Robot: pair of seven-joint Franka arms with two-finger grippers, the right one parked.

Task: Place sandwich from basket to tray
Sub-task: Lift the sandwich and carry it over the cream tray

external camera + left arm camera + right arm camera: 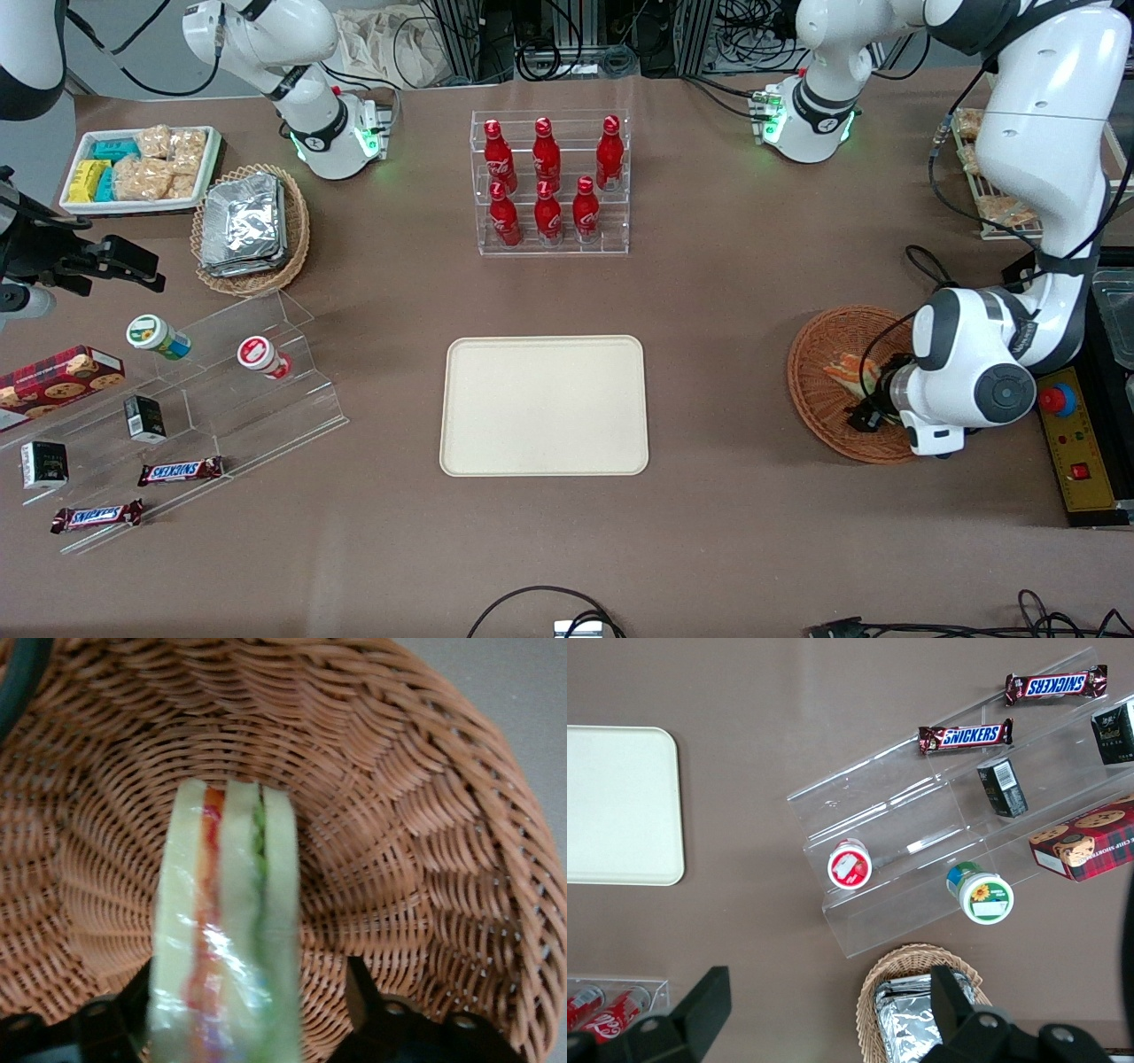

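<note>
Your tool [873,403] sits low in the basket [819,390], fingers either side of the sandwich [226,930], just closing on it. The tray [544,405] is bare; lift and carry remain.

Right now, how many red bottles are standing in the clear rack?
6. Three stand on the upper step and three on the lower step, nearer the camera. None looks hidden. The gripper is down in the basket, around the sandwich.
</note>
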